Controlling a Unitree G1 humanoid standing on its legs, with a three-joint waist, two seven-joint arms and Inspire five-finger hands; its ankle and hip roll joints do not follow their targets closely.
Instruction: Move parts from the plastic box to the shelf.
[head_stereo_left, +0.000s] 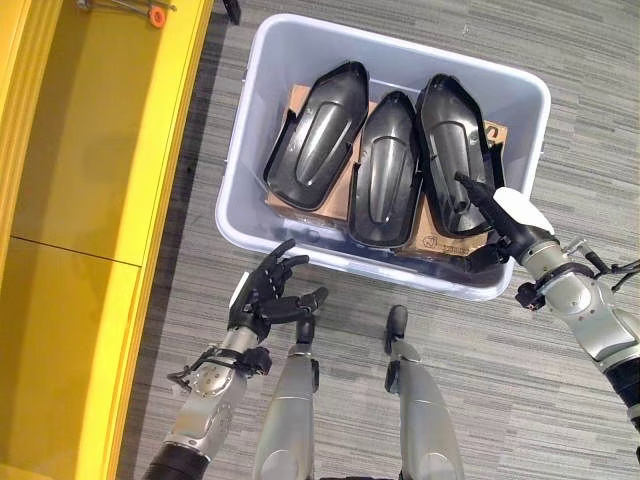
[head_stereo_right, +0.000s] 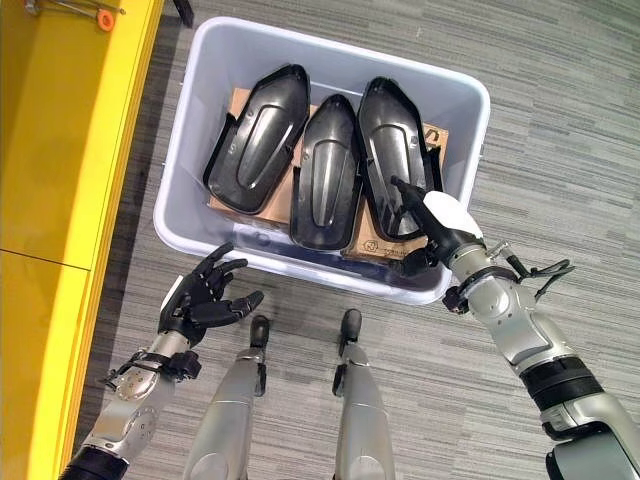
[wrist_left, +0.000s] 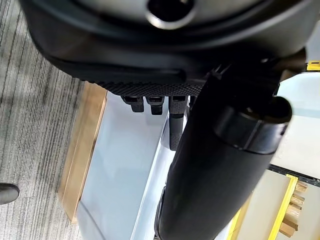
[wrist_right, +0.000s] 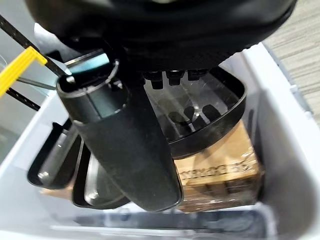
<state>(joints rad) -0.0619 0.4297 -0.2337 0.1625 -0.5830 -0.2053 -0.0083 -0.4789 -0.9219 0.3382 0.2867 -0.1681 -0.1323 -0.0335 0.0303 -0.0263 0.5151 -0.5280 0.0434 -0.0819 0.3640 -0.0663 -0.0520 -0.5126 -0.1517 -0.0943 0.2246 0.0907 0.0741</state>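
Here the right hand (head_stereo_left: 505, 225) reaches into the plastic box (head_stereo_left: 270, 70), fingers apart above a black part (head_stereo_left: 452, 150). The left hand (head_stereo_left: 268, 296) waits outside, fingers loose.

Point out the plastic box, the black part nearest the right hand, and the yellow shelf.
plastic box (head_stereo_left: 520, 90): left eye view, its far right rim.
black part (head_stereo_left: 452, 140): left eye view, the raised middle of the rightmost shell.
yellow shelf (head_stereo_left: 80, 130): left eye view, its flat upper board.

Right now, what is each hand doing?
Left hand: open, holding nothing, outside the box.
Right hand: open, fingers reaching onto a black part, not gripping.
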